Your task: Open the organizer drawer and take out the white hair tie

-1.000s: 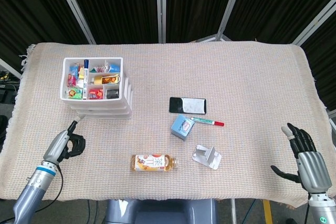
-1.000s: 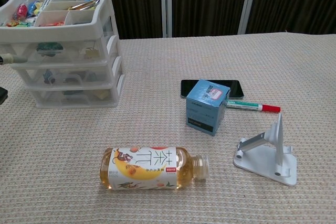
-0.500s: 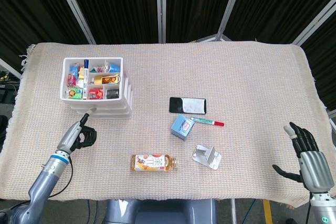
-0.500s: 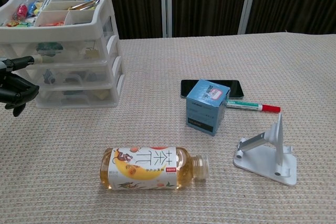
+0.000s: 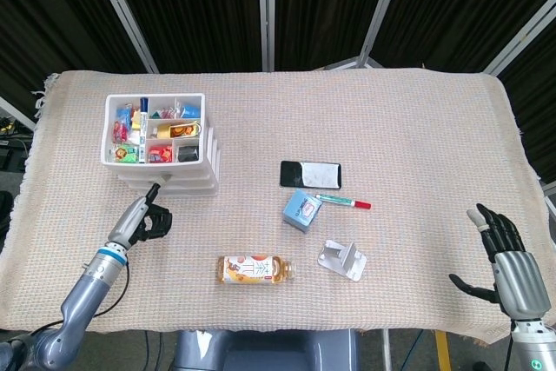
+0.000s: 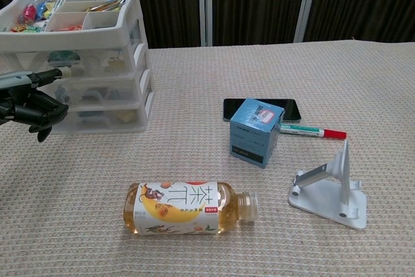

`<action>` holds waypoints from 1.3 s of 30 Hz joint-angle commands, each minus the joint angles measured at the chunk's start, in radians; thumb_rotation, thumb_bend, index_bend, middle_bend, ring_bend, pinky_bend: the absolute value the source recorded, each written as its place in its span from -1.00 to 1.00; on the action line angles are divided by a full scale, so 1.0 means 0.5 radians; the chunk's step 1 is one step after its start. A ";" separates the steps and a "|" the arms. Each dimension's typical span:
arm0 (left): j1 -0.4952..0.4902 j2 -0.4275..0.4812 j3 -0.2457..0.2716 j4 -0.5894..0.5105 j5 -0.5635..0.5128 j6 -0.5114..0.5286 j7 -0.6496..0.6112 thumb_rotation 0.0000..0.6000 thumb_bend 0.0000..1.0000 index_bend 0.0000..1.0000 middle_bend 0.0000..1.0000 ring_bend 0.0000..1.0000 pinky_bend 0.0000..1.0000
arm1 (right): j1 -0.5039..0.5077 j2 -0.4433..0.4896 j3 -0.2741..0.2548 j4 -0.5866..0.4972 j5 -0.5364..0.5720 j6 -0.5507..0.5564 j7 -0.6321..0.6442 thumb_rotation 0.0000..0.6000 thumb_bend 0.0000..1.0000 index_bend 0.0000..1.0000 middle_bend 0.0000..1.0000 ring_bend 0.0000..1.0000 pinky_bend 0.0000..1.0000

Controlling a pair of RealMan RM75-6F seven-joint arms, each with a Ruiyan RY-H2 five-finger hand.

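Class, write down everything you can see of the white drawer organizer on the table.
The organizer is a white, plastic-looking unit standing upright at the table's far left. It has an open top tray split into compartments holding a marker, colourful wrapped items and a clip. Below it are stacked translucent drawers, all shut, with small items dimly visible inside. The left hand is at the drawer fronts, one finger pointed at them; whether it touches is unclear.

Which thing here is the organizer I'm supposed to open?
On the woven mat, look to the far left corner. The organizer is the white plastic stack of drawers with an open, divided top tray of colorful small items, just beyond the left robot hand. Nothing else there is stacked.
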 commanded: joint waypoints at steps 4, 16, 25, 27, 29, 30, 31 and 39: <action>-0.024 -0.026 -0.008 0.029 -0.030 -0.030 -0.008 1.00 0.29 -1.00 0.61 0.58 0.30 | 0.000 0.000 -0.003 0.001 -0.004 -0.002 0.000 1.00 -0.99 -1.00 -1.00 -1.00 -1.00; -0.045 -0.061 -0.020 0.060 0.002 -0.027 -0.063 1.00 0.29 -1.00 0.61 0.58 0.30 | 0.003 -0.012 -0.004 0.011 -0.006 -0.010 -0.013 1.00 -0.99 -1.00 -1.00 -1.00 -1.00; -0.025 -0.067 0.018 0.073 0.114 0.007 -0.143 1.00 0.29 -0.93 0.61 0.58 0.30 | 0.003 -0.021 -0.005 0.017 -0.006 -0.014 -0.038 1.00 -0.99 -1.00 -1.00 -1.00 -1.00; -0.024 -0.068 0.025 0.078 0.127 0.008 -0.155 1.00 0.29 -0.91 0.61 0.58 0.30 | 0.002 -0.024 -0.006 0.015 -0.008 -0.013 -0.042 1.00 -0.99 -1.00 -1.00 -1.00 -1.00; -0.023 -0.070 0.032 0.082 0.141 0.009 -0.166 1.00 0.29 -0.90 0.61 0.58 0.30 | 0.002 -0.022 -0.008 0.010 -0.010 -0.012 -0.038 1.00 -0.99 -1.00 -1.00 -1.00 -1.00; -0.021 -0.070 0.039 0.085 0.149 0.009 -0.171 1.00 0.29 -0.89 0.61 0.58 0.30 | 0.001 -0.021 -0.007 0.009 -0.009 -0.010 -0.039 1.00 -0.99 -1.00 -1.00 -1.00 -1.00; -0.020 -0.069 0.045 0.086 0.159 0.011 -0.177 1.00 0.29 -0.89 0.61 0.58 0.30 | 0.001 -0.021 -0.006 0.009 -0.008 -0.010 -0.038 1.00 -0.99 -1.00 -1.00 -1.00 -1.00; 0.012 -0.051 0.107 0.072 0.250 0.050 -0.208 1.00 0.29 -0.88 0.61 0.58 0.30 | 0.000 -0.018 -0.007 0.008 -0.008 -0.009 -0.034 1.00 -0.99 -1.00 -1.00 -1.00 -1.00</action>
